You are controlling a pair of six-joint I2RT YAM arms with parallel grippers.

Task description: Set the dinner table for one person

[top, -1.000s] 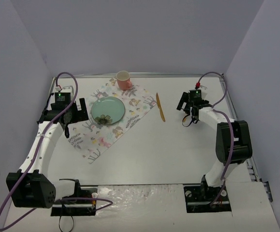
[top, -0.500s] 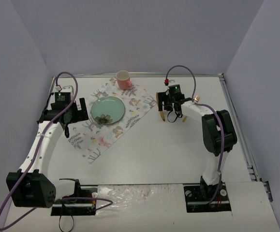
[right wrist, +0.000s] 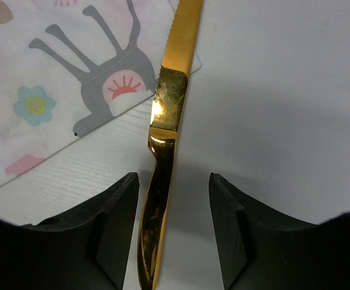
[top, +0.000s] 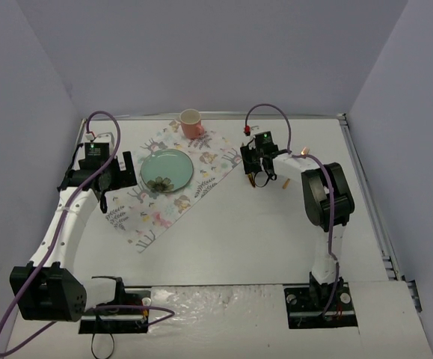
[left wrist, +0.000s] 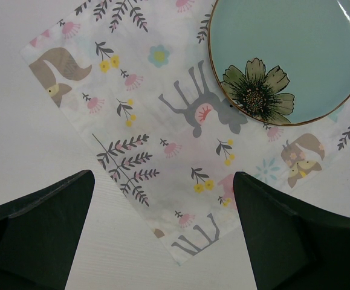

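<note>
The white table [top: 238, 239] fills the view from the arm bases to the far wall. A patterned placemat [top: 156, 213] lies at a slant on its left half.

The left gripper [left wrist: 162, 178] hovers over the placemat's left part. Its jaws are spread wide and hold nothing. Just right of it, a pale green plate [top: 167, 170] with a painted flower rests on the placemat's far half.

To the right of the placemat, a gold knife [right wrist: 175, 90] lies flat on the table, its serrated blade running by the cloth's edge. The right gripper [right wrist: 173, 181] is low over the handle. Its jaws are parted with one on each side of the handle, and a narrow gap shows on both sides.

Farthest back, a pink cup [top: 192, 123] stands upright at the placemat's far corner.
</note>
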